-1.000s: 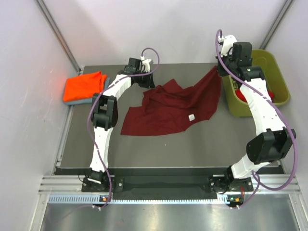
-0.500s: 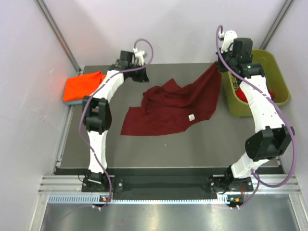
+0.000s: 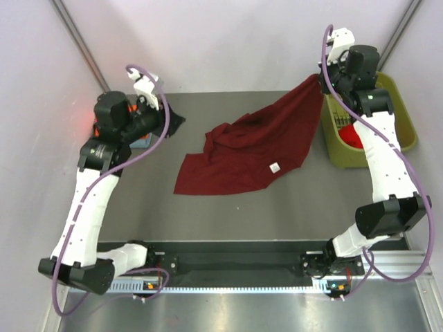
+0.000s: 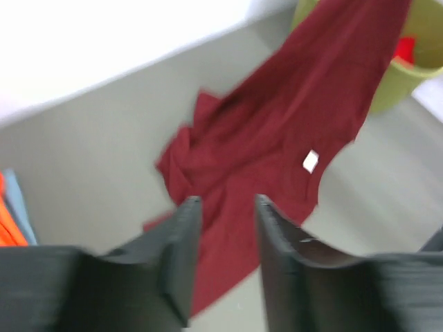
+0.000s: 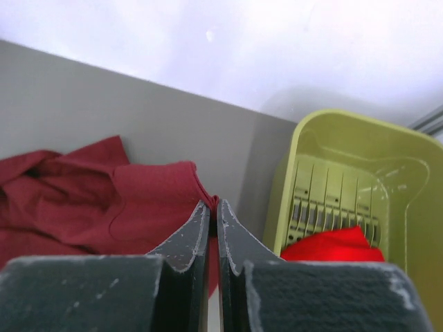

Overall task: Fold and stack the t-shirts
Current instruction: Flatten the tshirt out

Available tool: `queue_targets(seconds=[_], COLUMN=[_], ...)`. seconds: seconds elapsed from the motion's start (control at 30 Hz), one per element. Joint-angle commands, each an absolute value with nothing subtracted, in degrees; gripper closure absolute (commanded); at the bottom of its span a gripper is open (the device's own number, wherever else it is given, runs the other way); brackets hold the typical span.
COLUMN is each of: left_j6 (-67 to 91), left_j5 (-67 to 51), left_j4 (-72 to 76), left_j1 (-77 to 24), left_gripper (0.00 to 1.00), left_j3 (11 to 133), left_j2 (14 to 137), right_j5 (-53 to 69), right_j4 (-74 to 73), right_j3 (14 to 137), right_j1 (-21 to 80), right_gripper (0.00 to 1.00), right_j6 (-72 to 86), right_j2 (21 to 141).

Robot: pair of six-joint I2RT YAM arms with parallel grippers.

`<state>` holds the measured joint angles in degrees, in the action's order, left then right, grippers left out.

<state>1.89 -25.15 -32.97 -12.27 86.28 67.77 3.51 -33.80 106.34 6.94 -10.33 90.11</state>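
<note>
Right pincer (image 5: 213, 206): jaws pressed together on the hem of the maroon t-shirt (image 3: 242, 155); raised over the far right of the desk (image 3: 138, 200), just beside the bin (image 3: 405, 124)
Left pincer (image 4: 226, 200): jaws part-way apart with nothing between them; up in the air over the far left of the desk, clear of all cloth
Maroon t-shirt: one; one corner lifted at the right pincer, the rest draping down and lying crumpled across the middle of the desk; one white tag (image 3: 275, 167) near its right edge
Red t-shirt (image 3: 351, 133): one; bunched inside the bin
Orange t-shirt (image 4: 4, 225): one; at the far left of the desk, only an edge seen in the left wrist view
Grey-blue t-shirt (image 4: 22, 207): one; a strip just beside the orange one; the orange one lies on top
Bin: one; olive-green, at the far right of the desk
Count: four t-shirts; one bin; two pincers
</note>
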Motion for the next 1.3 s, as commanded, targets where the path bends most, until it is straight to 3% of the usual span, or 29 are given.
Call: queue_targets(seconds=[0.0,0.37,0.57,0.9,1.27], left_j6=[1.0,-1.0,-2.5,-1.5,-1.2], left_j5=[-22.8,-19.8,-18.0,-19.2,-20.5], left_j4=[-35.6,-38.1,-39.8,-38.2,-38.2], left_j1=[-12.2,-13.8,-14.6,-15.6,-18.8], left_gripper=[0.53,0.48,0.48,0.48,0.58], left_j3=[80.6,107.5,119.7,124.5,123.6], left_j2=[76.8,116.1,127.7,134.8,137.1], right_j5=[3.3,5.3,6.1,4.0,4.1], right_j4=[-32.2,-32.3,-32.3,-31.9,-31.5], right_j3=[103.5,100.5,100.6,102.3,103.7], right_j1=[6.9,6.9,6.9,6.7,6.6], right_gripper=[1.0,1.0,1.0,1.0,1.0], right_j6=[-10.7,-9.4,-9.7,-11.3,-11.1], right_j2=[85.3,84.9,85.5,87.7,90.2])
